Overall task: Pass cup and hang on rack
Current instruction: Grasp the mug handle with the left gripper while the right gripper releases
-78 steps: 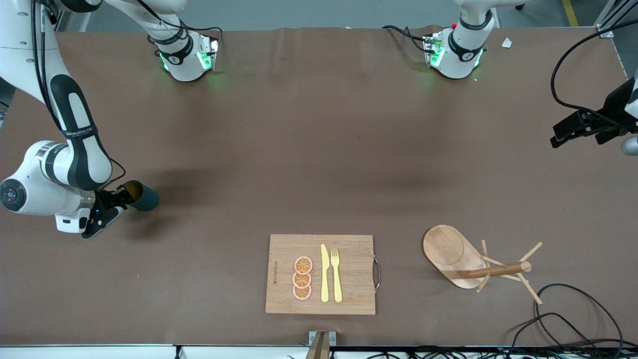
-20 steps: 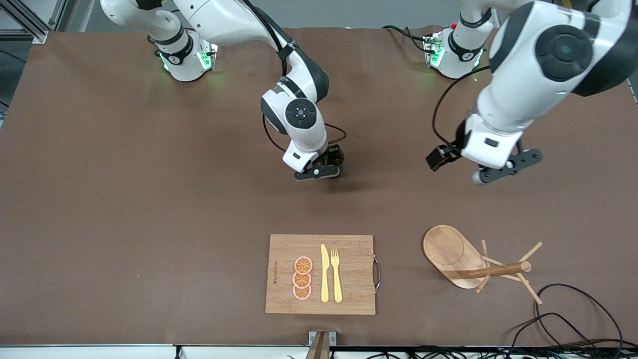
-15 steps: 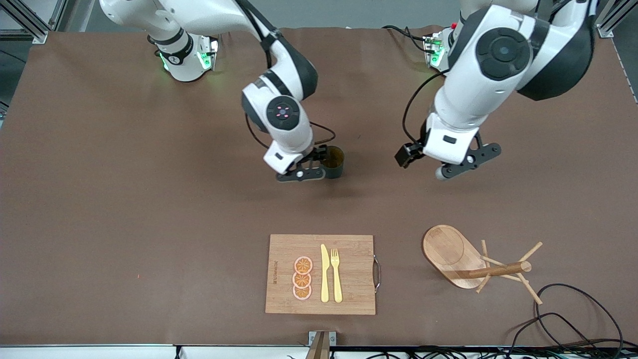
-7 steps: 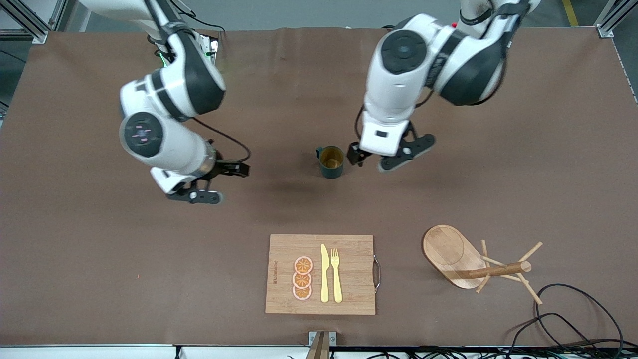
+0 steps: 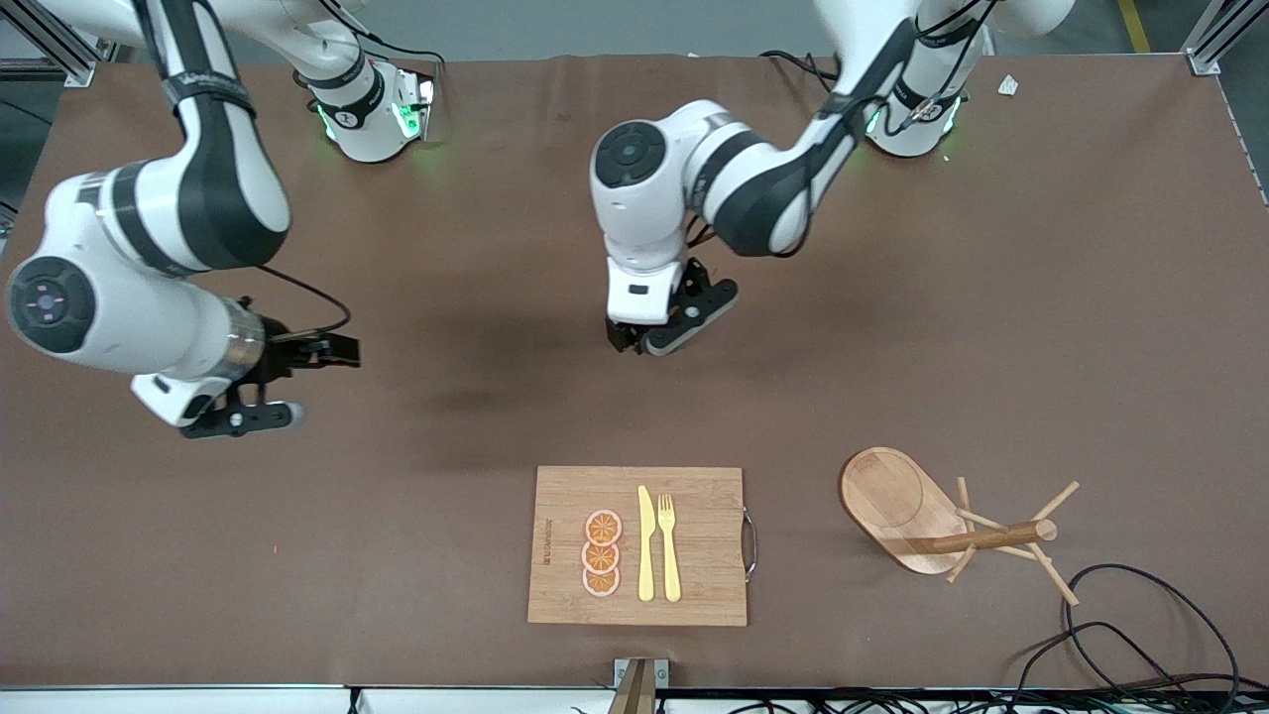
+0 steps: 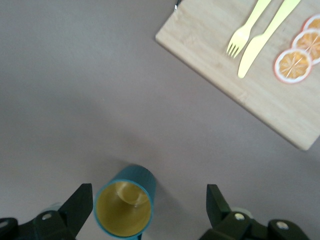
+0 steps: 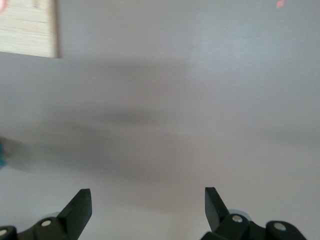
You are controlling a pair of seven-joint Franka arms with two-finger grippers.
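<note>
The cup point(image 6: 124, 207), dark teal with a mustard-yellow inside, stands upright on the brown table at mid-table. In the front view it is hidden under my left gripper point(image 5: 662, 333). In the left wrist view my left gripper point(image 6: 148, 196) is open just above the cup, which sits between the fingers, close to one finger point(image 6: 79, 204). My right gripper point(image 5: 260, 389) is open and empty over bare table toward the right arm's end; its wrist view point(image 7: 147, 196) shows only table between the fingers. The rack point(image 5: 897, 501) stands nearer the front camera, toward the left arm's end.
A bamboo cutting board point(image 5: 709, 550) with a yellow knife, a yellow fork and orange slices lies near the front edge; it also shows in the left wrist view point(image 6: 210, 55). Black cables point(image 5: 1140, 635) lie beside the rack at the front corner.
The right gripper set the cup down at mid-table, let go and drew back toward its own end. The left arm swung in from its end and now hovers over the cup.
</note>
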